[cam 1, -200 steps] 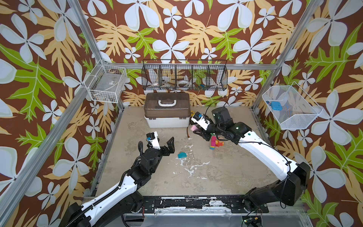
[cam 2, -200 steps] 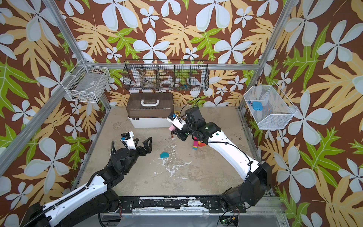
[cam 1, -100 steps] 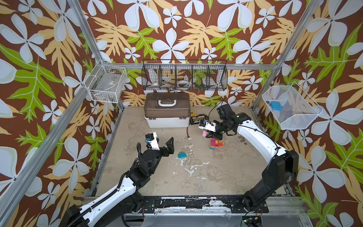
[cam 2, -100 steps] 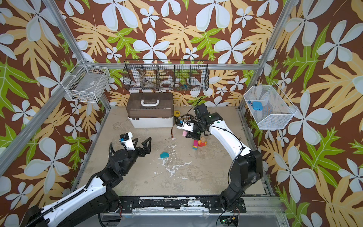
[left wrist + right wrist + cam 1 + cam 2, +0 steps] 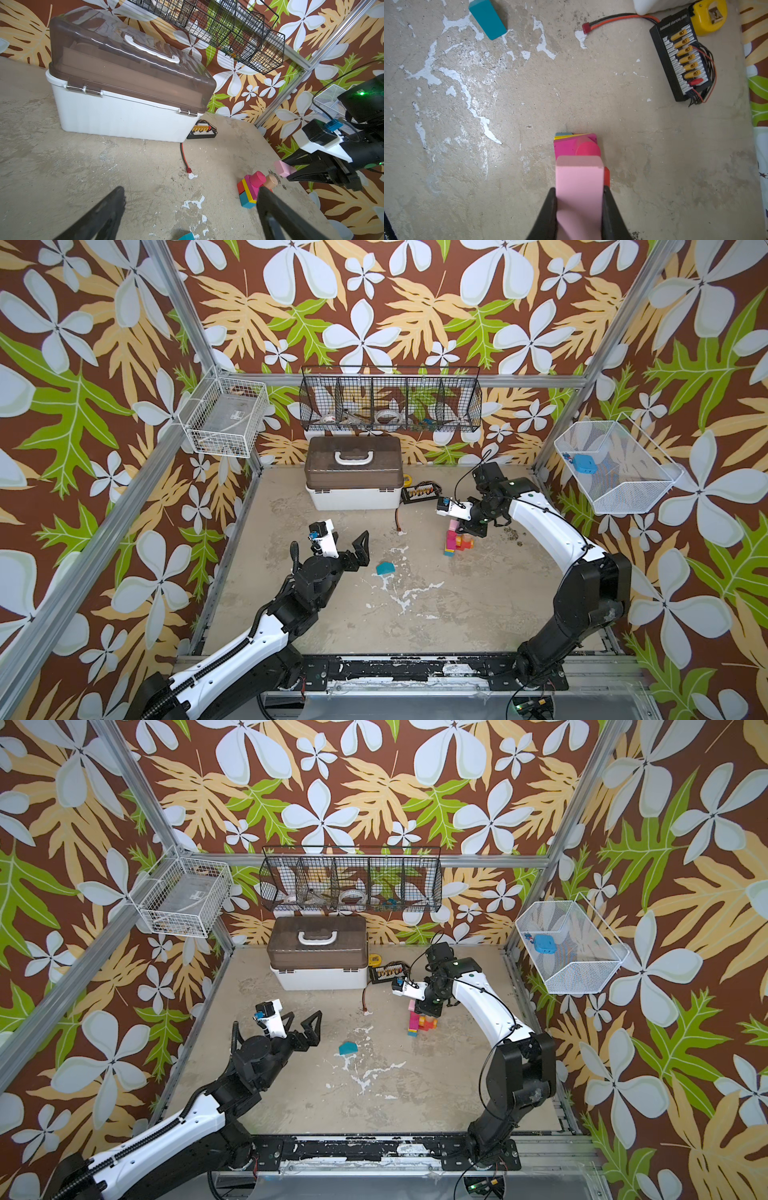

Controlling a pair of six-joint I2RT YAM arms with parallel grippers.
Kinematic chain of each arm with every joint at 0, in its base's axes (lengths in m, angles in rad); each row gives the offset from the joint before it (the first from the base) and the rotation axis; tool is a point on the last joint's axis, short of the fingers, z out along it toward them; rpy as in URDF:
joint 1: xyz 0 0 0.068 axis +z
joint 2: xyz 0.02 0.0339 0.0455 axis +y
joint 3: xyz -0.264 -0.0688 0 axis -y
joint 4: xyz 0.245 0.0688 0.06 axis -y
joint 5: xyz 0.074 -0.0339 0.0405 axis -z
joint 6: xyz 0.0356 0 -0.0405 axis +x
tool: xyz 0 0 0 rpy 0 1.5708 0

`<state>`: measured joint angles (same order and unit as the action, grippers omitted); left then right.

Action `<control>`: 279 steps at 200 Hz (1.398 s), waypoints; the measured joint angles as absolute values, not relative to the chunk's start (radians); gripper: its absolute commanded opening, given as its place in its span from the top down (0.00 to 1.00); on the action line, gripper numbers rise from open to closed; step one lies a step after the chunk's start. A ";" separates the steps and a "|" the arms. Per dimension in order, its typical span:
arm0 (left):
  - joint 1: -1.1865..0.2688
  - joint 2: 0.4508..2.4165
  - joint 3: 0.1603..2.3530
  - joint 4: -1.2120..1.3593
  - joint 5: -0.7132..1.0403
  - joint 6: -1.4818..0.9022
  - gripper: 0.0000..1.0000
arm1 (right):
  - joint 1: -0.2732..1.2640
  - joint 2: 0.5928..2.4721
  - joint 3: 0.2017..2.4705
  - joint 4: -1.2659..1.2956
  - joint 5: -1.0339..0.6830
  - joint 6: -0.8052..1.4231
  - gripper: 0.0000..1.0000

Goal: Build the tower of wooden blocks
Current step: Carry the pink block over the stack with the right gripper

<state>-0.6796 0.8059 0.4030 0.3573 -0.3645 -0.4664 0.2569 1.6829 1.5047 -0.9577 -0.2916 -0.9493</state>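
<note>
Over on the right side of the desk (image 5: pixel 457 605) stands the tower (image 5: pixel 455 545), a short, slightly untidy stack of painted blocks. In the left wrist view it has a blue block (image 5: pixel 247 200) at the bottom, a thin yellow bar and a red piece above that, and a magenta slab (image 5: pixel 250 185) leaning across the front. A crimson cylinder (image 5: pixel 257 178) and a tan cylinder (image 5: pixel 271 181) stand side by side on top. The right pincer (image 5: pixel 579 190) reaches down right over it, narrowed onto a pale pink block (image 5: pixel 579 176) that fills the gap between its black fingers (image 5: pixel 548 207). The block has flat faces and softly rounded corners, and it pokes out past the fingertips just above the cylinders. I cannot tell whether it touches them. The teal roof piece (image 5: pixel 385 568) lies by itself on the desk, well apart from the tower, among flaking white paint. The left pincer (image 5: pixel 350 539) hangs above the desk left of the teal piece, spread wide with nothing in it. Behind, against the wall, sits a white toolbox (image 5: pixel 353 477) with a brown lid.
</note>
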 measured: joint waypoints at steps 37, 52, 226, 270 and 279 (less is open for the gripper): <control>-0.680 0.810 0.402 0.357 -0.357 -0.467 0.00 | 0.231 1.716 1.516 -0.954 -0.281 -0.955 1.00; -0.680 0.810 0.402 0.357 -0.357 -0.467 0.00 | 0.223 1.725 1.516 -0.954 -0.279 -0.960 1.00; -0.680 0.838 0.403 0.378 -0.335 -0.470 0.00 | 0.217 1.824 1.541 -0.942 -0.288 -1.023 1.00; -0.680 0.841 0.403 0.379 -0.335 -0.470 0.00 | 0.217 1.813 1.530 -0.936 -0.287 -1.056 1.00; -0.680 0.844 0.403 0.380 -0.335 -0.470 0.00 | 0.217 1.805 1.524 -0.936 -0.287 -1.064 1.00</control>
<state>-0.6796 0.8436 0.4026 0.3798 -0.3347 -0.4698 0.2169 1.8053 1.5238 -0.9360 -0.2874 -1.0637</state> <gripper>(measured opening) 0.997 0.235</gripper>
